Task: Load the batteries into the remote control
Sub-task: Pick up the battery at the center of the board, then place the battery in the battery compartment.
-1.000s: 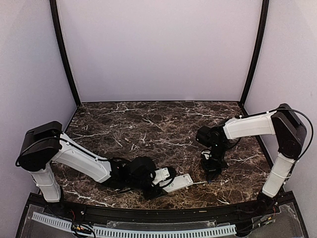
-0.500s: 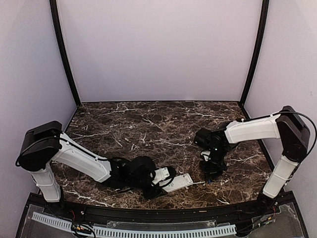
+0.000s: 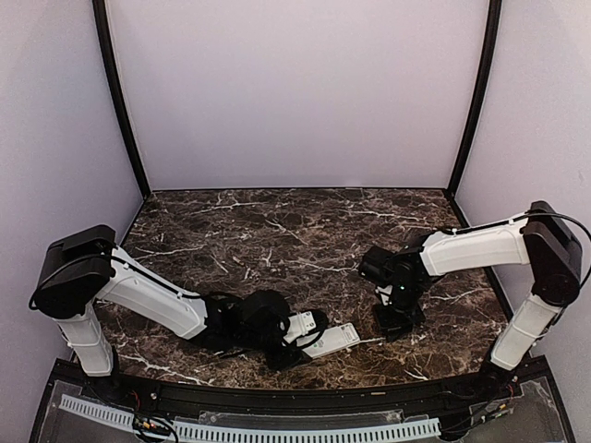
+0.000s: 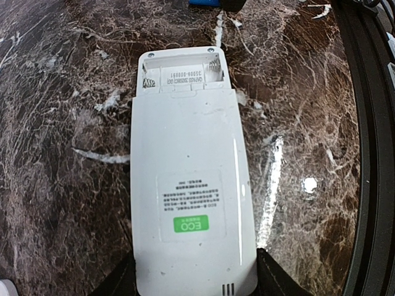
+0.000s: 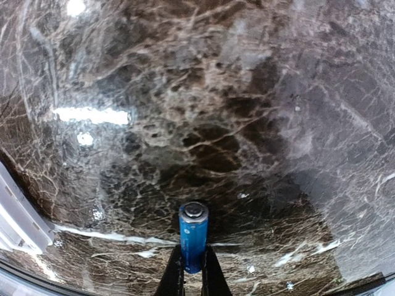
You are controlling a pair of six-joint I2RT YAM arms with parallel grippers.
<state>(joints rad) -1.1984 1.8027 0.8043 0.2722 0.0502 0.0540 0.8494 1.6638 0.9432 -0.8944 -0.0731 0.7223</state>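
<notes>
The white remote control [image 4: 191, 185] lies back side up on the marble, its open, empty battery compartment [image 4: 182, 74] at the far end. My left gripper [image 4: 194, 280] is shut on its near end, one finger against each long side. From above, the remote control [image 3: 334, 339] lies near the front edge, with the left gripper [image 3: 309, 332] at its left end. My right gripper [image 5: 192, 268] is closing on a blue battery [image 5: 193, 237], whose metal end points away from me just above the table. The right gripper [image 3: 397, 318] hangs right of the remote. A blue sliver [image 4: 203, 2] shows past the compartment.
The table's black front rail [image 4: 370, 154] runs close along the remote's right side. The remote's white edge [image 5: 18, 216] shows at the left of the right wrist view. Purple walls enclose the table [image 3: 277, 231] at the back and sides.
The right arm has shifted a little left and toward the front, closer to the remote. The left arm and the remote have not moved.
</notes>
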